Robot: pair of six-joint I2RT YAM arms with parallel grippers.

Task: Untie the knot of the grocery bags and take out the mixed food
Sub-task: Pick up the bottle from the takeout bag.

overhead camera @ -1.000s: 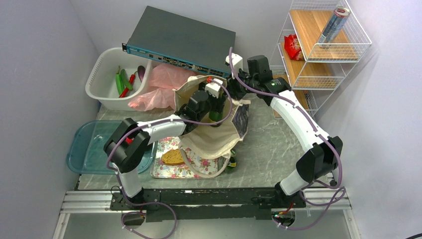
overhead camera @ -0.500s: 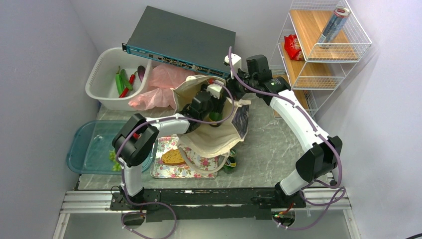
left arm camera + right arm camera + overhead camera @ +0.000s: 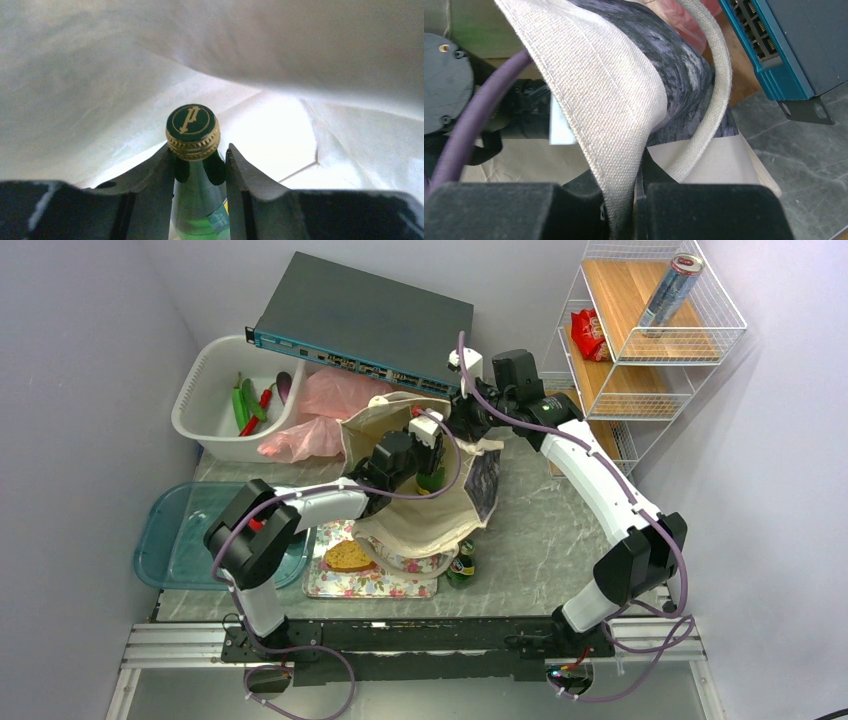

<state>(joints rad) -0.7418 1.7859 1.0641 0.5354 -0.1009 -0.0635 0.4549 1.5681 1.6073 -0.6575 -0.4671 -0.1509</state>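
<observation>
Bottle point(image 3: 197, 205) neck: left end effector point(image 3: 199, 152) just closed on it inside tote point(image 3: 614, 100); right end effector point(image 3: 624, 177) pinches rim; lift-out next.

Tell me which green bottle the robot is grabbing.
The bottle inside the canvas tote: the left gripper pinches its neck below the gold cap. The other bottle sits untouched beside the floral tray.

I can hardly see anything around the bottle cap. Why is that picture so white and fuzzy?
Left wrist view: the camera is inside the canvas tote; light glows through the out-of-focus cloth, brightest behind the sharp bottle cap. Right wrist view: the tote's weave is crisp, the near right pincer dark and soft. Top external view: evenly lit, clear.
</observation>
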